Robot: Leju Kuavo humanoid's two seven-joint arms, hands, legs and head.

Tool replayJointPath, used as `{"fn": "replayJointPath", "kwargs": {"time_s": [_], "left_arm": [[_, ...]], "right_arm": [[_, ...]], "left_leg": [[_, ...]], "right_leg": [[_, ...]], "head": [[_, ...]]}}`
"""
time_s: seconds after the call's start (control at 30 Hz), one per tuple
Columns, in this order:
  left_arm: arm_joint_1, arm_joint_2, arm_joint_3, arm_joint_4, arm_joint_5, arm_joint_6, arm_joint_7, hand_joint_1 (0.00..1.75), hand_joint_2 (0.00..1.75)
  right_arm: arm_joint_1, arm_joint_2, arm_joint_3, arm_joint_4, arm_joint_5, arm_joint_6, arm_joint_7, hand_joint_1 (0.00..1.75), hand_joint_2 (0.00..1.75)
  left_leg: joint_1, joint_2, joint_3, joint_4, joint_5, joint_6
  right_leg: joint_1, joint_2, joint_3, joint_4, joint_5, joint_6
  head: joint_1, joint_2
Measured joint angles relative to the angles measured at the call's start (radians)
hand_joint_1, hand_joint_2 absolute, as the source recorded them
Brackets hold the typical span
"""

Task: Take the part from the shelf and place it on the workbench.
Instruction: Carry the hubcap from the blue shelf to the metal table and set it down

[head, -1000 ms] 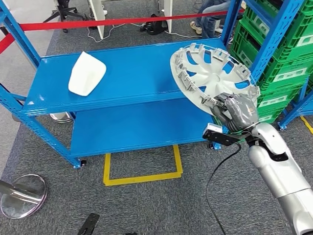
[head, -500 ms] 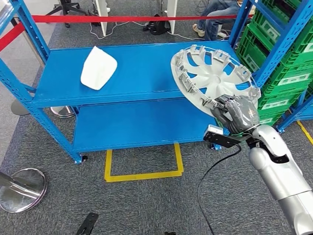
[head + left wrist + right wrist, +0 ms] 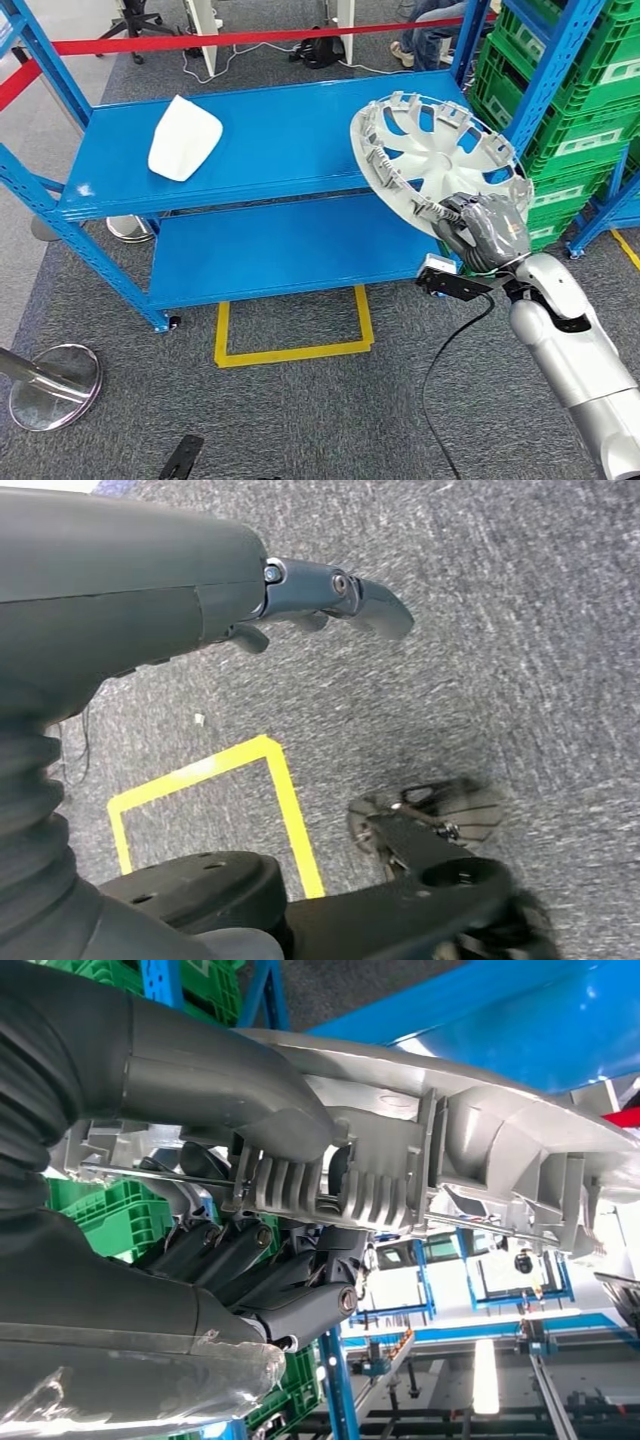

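My right hand (image 3: 483,232) grips the near rim of a silver wheel cover (image 3: 430,150), held tilted with its ribbed back toward me, over the right end of the blue two-level rack (image 3: 287,150). In the right wrist view, the thumb (image 3: 226,1080) presses on the wheel cover's rim (image 3: 468,1130) and the dark fingers (image 3: 249,1260) curl under it. A white moulded part (image 3: 183,138) lies on the rack's top level at the left. My left hand (image 3: 151,600) hangs over the grey carpet with its fingers (image 3: 340,590) stretched out and nothing in them.
Green crates (image 3: 596,90) fill a blue rack at the right, close to the wheel cover. Red barrier tape (image 3: 226,42) runs behind the rack. A yellow floor outline (image 3: 294,350) lies before it, a chrome stand base (image 3: 53,385) at lower left. A person's legs (image 3: 423,35) show at the back.
The whole picture has swayed sideways, so the camera moved. The wheel cover stays in my right hand's grip at about the same place.
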Motion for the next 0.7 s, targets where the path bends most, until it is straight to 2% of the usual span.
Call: {"fn": "replayJointPath", "kwargs": {"time_s": [0.03,0.07,0.13,0.17,0.2,0.23,0.3,0.33,0.37,0.4,0.47,0.5,0.53,0.57,0.63,0.67,0.7], "left_arm": [[0.0,0.0,0.0,0.0,0.0,0.0,0.0,0.0,1.75],[0.0,0.0,0.0,0.0,0.0,0.0,0.0,0.0,1.75],[-0.001,0.0,0.0,0.0,0.0,0.0,0.0,0.0,1.75],[-0.002,0.0,0.0,0.0,0.0,0.0,0.0,0.0,1.75],[-0.003,0.0,0.0,0.0,0.0,0.0,0.0,0.0,1.75],[-0.003,-0.001,0.0,0.0,0.0,0.0,0.0,0.0,1.75],[-0.002,-0.001,0.0,0.0,0.0,0.0,-0.001,0.0,1.75],[-0.001,-0.001,0.0,0.0,0.0,0.0,-0.001,0.0,1.75],[-0.002,-0.001,0.0,0.0,0.0,0.0,-0.001,0.0,1.75],[-0.002,-0.002,0.0,0.0,0.0,0.0,-0.002,0.0,1.75],[-0.002,-0.002,0.0,0.0,0.0,0.0,-0.002,0.0,1.75],[-0.001,-0.002,0.0,0.0,0.0,-0.001,-0.002,0.0,1.75],[-0.001,-0.002,0.0,0.0,0.001,-0.001,-0.002,0.0,1.75],[-0.001,-0.002,0.0,0.0,0.0,-0.001,-0.002,0.0,1.75],[-0.001,-0.002,0.0,0.0,0.0,-0.001,-0.002,0.0,1.75],[-0.002,-0.001,0.0,0.0,0.0,-0.001,-0.002,0.0,1.75],[-0.003,-0.001,0.0,0.0,0.0,-0.001,-0.002,0.0,1.75]], "right_arm": [[0.0,0.0,0.0,0.0,0.0,0.0,0.0,1.75,1.75],[0.0,0.0,0.0,0.0,0.0,0.0,0.0,1.75,1.75],[0.0,0.0,-0.001,0.0,0.0,0.0,0.0,1.75,1.75],[0.0,0.0,-0.003,0.0,0.0,0.0,0.0,1.75,1.75],[-0.001,0.0,-0.004,0.0,0.0,0.0,0.0,1.75,1.75],[-0.002,0.0,-0.005,0.0,0.0,0.0,0.0,1.75,1.75],[-0.002,0.0,-0.006,0.0,0.0,0.0,0.0,1.75,1.75],[-0.002,0.0,-0.006,0.0,0.0,0.0,-0.001,1.75,1.75],[-0.002,0.0,-0.006,0.0,0.0,0.0,-0.001,1.75,1.75],[-0.002,0.0,-0.006,0.0,0.0,0.0,-0.002,1.75,1.75],[-0.002,0.0,-0.006,0.0,0.0,0.0,-0.002,1.75,1.75],[-0.002,0.0,-0.005,0.0,0.0,0.0,-0.002,1.75,1.75],[-0.002,0.0,-0.005,0.0,0.0,0.001,-0.001,1.75,1.75],[-0.003,0.0,-0.005,0.0,0.0,0.001,-0.001,1.75,1.75],[-0.006,0.0,-0.005,0.0,0.0,0.001,-0.001,1.75,1.75],[-0.01,0.0,-0.004,0.0,0.0,0.001,-0.002,1.75,1.75],[-0.013,0.0,-0.004,0.0,0.0,0.001,-0.002,1.75,1.75]], "left_leg": [[0.0,0.0,0.003,0.006,0.005,0.0],[0.0,0.0,0.025,-0.027,0.027,0.002],[0.0,0.0,0.103,-0.153,0.08,0.007],[-0.001,-0.001,0.136,-0.212,0.095,0.011],[-0.001,-0.001,0.155,-0.248,0.101,0.015],[-0.003,-0.002,0.163,-0.269,0.102,0.021],[-0.003,-0.002,0.158,-0.273,0.11,0.035],[-0.002,-0.002,0.157,-0.276,0.115,0.043],[0.0,-0.001,0.155,-0.278,0.12,0.05],[0.001,0.0,0.153,-0.281,0.125,0.056],[0.0,0.0,0.146,-0.28,0.13,0.062],[0.0,0.0,0.143,-0.28,0.132,0.063],[-0.001,0.0,0.141,-0.28,0.134,0.063],[-0.001,0.0,0.139,-0.28,0.136,0.061],[0.0,-0.001,0.137,-0.279,0.139,0.057],[-0.002,-0.001,0.134,-0.276,0.141,0.053],[-0.004,-0.001,0.13,-0.274,0.144,0.048]], "right_leg": [[0.0,0.0,-0.004,0.0,0.004,0.001],[0.0,0.0,-0.008,0.0,0.007,0.003],[0.001,0.001,-0.012,0.001,0.012,0.009],[0.002,0.001,-0.015,0.002,0.015,0.013],[0.004,0.001,-0.017,0.002,0.019,0.019],[0.005,0.001,-0.02,0.0,0.023,0.025],[0.003,0.001,-0.024,-0.006,0.031,0.038],[0.002,0.001,-0.029,0.001,0.023,0.042],[0.002,0.001,-0.041,0.027,0.003,0.046],[0.002,0.001,-0.061,0.075,-0.029,0.05],[0.002,0.001,-0.11,0.212,-0.101,0.054],[0.002,0.001,-0.126,0.263,-0.121,0.055],[0.002,0.001,-0.126,0.279,-0.124,0.055],[0.002,0.0,-0.106,0.254,-0.108,0.054],[0.002,-0.001,-0.025,0.121,-0.055,0.052],[0.002,-0.001,0.01,0.057,-0.038,0.049],[0.003,-0.001,0.03,0.017,-0.029,0.046]], "head": [[0.0,0.0],[0.0,0.0],[0.0,0.0],[0.001,0.0],[0.001,0.0],[0.002,0.0],[0.002,0.0],[0.003,0.0],[0.006,0.0],[0.007,0.0],[0.011,0.0],[0.011,0.0],[0.011,0.0],[0.011,0.0],[0.011,0.0],[0.011,0.0],[0.01,0.0]]}}
